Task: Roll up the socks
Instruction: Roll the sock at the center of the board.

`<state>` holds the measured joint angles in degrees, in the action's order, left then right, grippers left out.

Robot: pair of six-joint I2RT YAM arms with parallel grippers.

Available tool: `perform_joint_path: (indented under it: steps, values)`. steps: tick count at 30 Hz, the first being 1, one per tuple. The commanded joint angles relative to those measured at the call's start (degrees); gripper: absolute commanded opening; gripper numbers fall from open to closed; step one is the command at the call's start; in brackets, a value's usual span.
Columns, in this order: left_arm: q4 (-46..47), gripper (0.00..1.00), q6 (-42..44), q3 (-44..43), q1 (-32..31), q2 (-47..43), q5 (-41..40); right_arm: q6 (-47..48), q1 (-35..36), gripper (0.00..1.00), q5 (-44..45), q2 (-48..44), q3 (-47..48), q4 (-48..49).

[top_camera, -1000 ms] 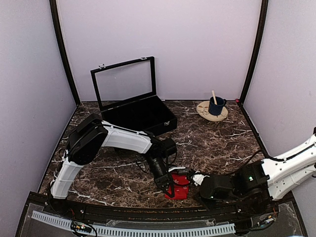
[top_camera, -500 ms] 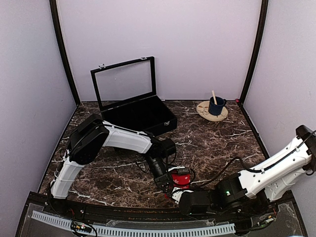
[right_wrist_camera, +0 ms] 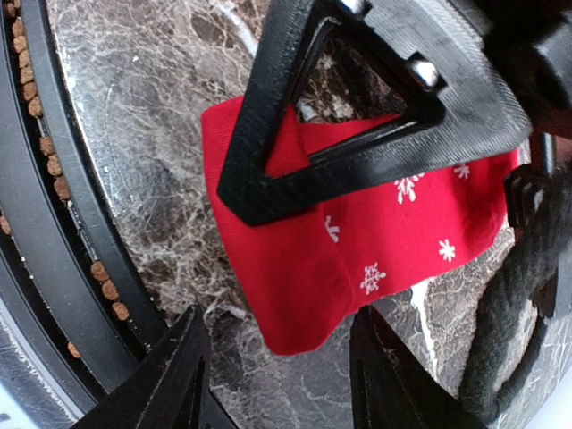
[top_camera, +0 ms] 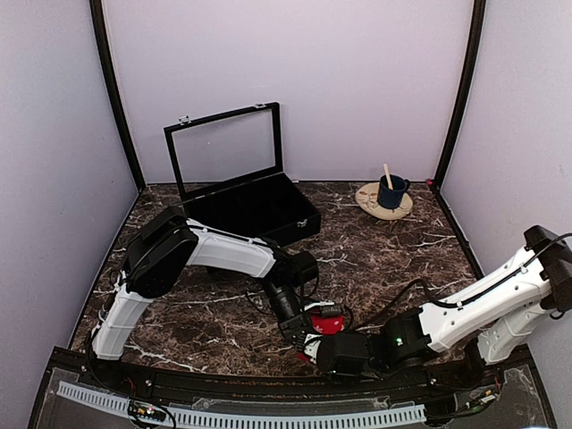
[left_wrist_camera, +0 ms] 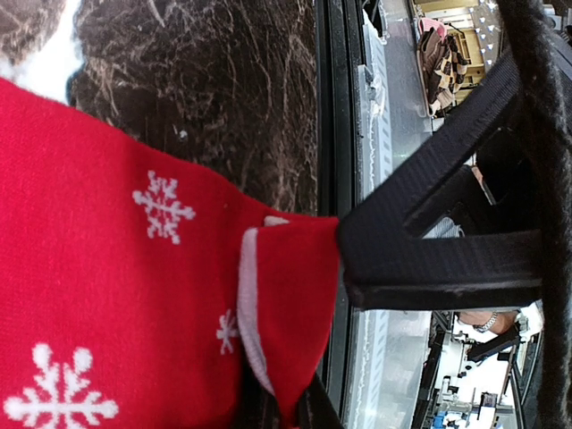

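By the near edge of the table [top_camera: 384,259] the socks [right_wrist_camera: 357,241] lie mostly flat; left gripper [top_camera: 302,340] is clamped on one end; right gripper [right_wrist_camera: 277,317] gapes just beside them; rolling seems barely begun.

Red socks [left_wrist_camera: 107,268] with white snowflakes on dark white-veined marble table [top_camera: 384,259].

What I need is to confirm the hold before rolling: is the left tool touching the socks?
Touching. The left wrist view shows the left tool shut on the socks at the banded edge, red fabric pinched against its finger.
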<state>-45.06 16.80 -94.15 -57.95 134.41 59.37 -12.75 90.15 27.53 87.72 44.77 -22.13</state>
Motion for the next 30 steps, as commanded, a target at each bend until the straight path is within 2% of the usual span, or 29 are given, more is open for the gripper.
perform_joint_path:
  steps: [1, 19, 21, 30]
  values:
    - [-2.7, 0.00, 1.2, -0.4, 0.2, 1.0, -0.7, 3.3, -1.6, 0.49, -1.9, 0.9, -0.4, 2.7]
    - [-3.9, 0.00, 1.3, -0.6, 0.2, 1.3, 0.5, 6.3, -5.7, 0.44, -7.3, 6.5, 0.7, 3.2]
    - [-3.9, 0.00, 1.4, -0.6, 0.2, 1.3, 0.6, 6.6, -6.2, 0.41, -8.6, 7.1, 1.0, 3.0]
    - [-4.0, 0.03, 1.6, -0.6, 0.2, 1.2, 0.0, 5.1, -6.9, 0.15, -14.7, 9.2, 3.0, 0.4]
